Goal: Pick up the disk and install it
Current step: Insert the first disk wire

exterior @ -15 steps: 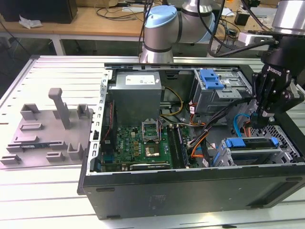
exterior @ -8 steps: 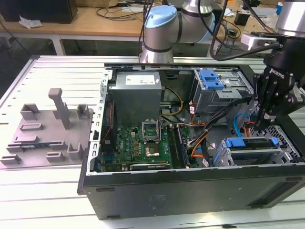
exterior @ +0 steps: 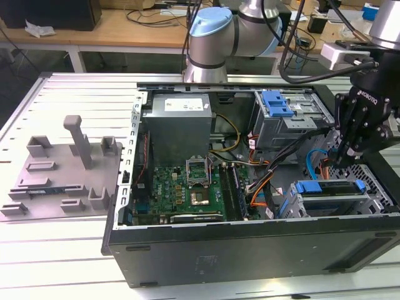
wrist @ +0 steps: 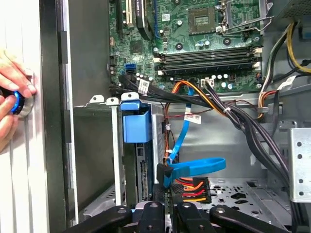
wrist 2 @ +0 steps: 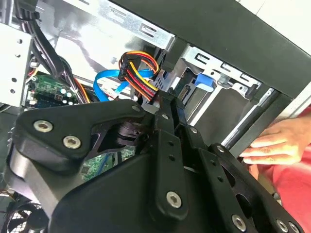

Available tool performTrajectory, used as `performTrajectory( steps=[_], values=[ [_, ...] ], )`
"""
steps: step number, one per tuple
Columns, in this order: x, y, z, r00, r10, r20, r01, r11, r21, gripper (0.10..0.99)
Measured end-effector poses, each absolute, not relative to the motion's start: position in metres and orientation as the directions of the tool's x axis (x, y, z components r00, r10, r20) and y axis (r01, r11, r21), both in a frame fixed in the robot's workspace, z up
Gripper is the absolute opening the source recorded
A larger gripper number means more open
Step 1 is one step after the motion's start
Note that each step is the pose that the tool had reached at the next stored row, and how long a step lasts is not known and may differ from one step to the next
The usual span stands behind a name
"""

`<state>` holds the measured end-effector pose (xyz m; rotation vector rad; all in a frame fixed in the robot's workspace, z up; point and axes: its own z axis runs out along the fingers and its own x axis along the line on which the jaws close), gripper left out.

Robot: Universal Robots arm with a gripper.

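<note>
The disk (exterior: 331, 187), silver with blue caddy tabs at both ends, sits in the lower drive cage at the exterior view's right of the open computer case (exterior: 250, 250). My black gripper (exterior: 341, 161) hangs just above its far edge with the fingers shut and nothing held. In the first wrist view the blue caddy tab (wrist: 135, 124) stands in the cage, and my gripper (wrist: 165, 208) points at the disk's connector end beside a blue data cable (wrist: 194, 167) and a coloured power plug (wrist: 192, 188). In the second wrist view the gripper (wrist 2: 167, 99) sits close to the caddy tab (wrist 2: 204, 80).
An upper drive cage with a blue latch (exterior: 277, 103) stands behind the gripper. Cable bundles (exterior: 275, 169) cross to the motherboard (exterior: 187, 187). A person's hand (wrist: 12, 94) rests outside the case wall (wrist 2: 277, 143). A grey fixture (exterior: 62, 169) lies at the exterior view's left.
</note>
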<state>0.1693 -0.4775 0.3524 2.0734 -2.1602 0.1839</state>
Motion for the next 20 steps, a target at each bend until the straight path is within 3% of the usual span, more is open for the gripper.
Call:
performTrajectory(
  steps=[4, 20],
  values=[
    [0.169, -0.483, 0.353, -0.034, -0.987, 0.156, -0.999, 0.036, 0.011, 0.165],
    [0.171, -0.503, 0.354, -0.053, -0.989, 0.136, -0.998, 0.056, 0.012, 0.165]
  ],
)
